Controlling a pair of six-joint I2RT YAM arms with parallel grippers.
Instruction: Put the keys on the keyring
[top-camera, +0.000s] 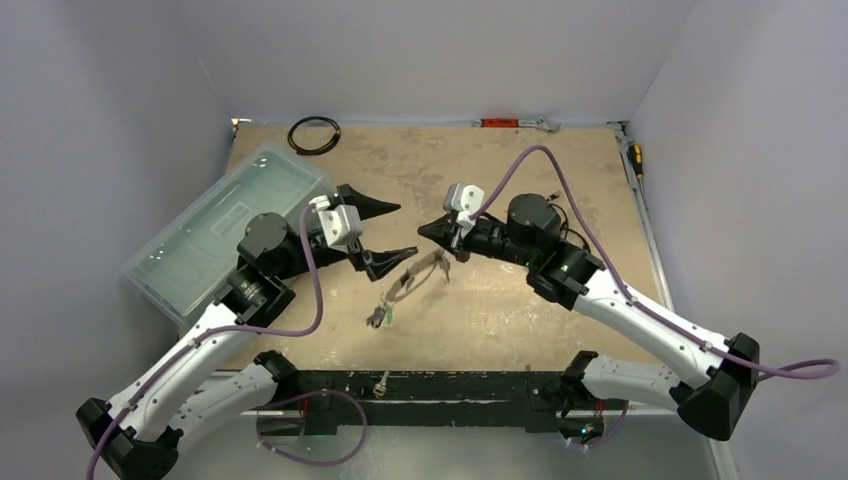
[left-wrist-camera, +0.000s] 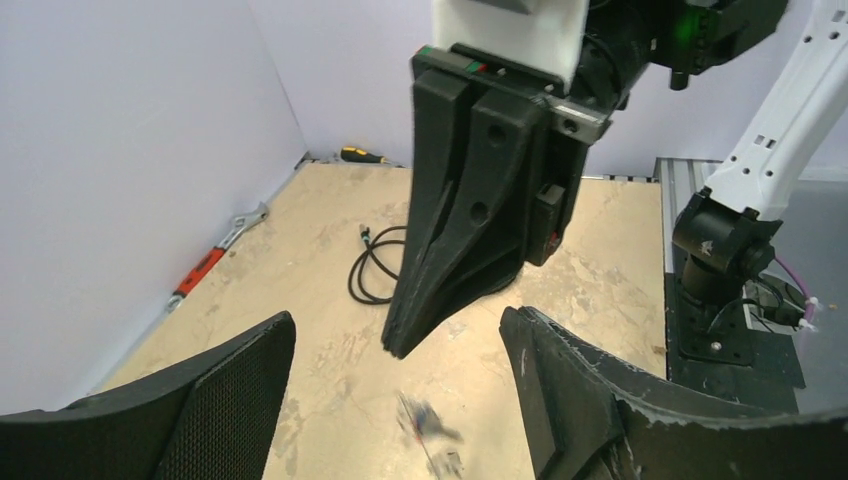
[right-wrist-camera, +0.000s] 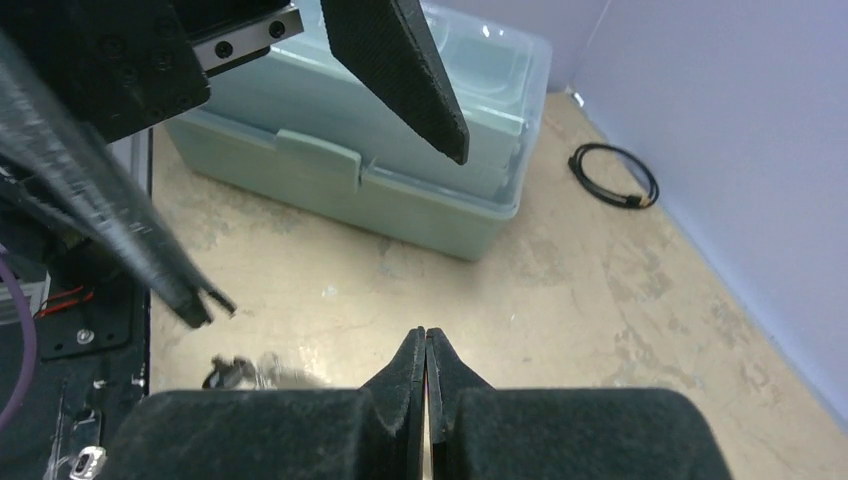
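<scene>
In the air, top view, keyring (top-camera: 412, 277): a thin silvery hoop is seen slanting below and between the two arms, with the keys (top-camera: 380, 316) bunched at its near end. It is blurred, as it is moving and not lying flat.
Top view, left gripper (top-camera: 405, 230): spread wide, nothing between its fingers, held just beside the far end of the keyring.
Top view, right gripper (top-camera: 427, 229): pinched shut, its tip pointed at the left gripper. No hold on the keyring can be made out.
Step in hand, as judged: the keyring is to be taken up firmly before any key is threaded.
Left wrist view, keys (left-wrist-camera: 430, 432): a smeared patch is seen low between the wide black fingers, under the tip of the right gripper (left-wrist-camera: 400, 340). Tag colours cannot be read.
Left wrist view, approach advised: the descent should be delayed until the blur settles, and the wire rather than the keys should be centred between the pads.
Right wrist view, right gripper (right-wrist-camera: 425, 340): the pads are pressed together, with nothing seen between them.
Right wrist view, keyring (right-wrist-camera: 250, 370): a pale blurred glint is seen in the air above the table, left of the shut tips.
Right wrist view, care advised: the shut tips should be drawn aside so that the left fingers (right-wrist-camera: 400, 80) are not struck.
</scene>
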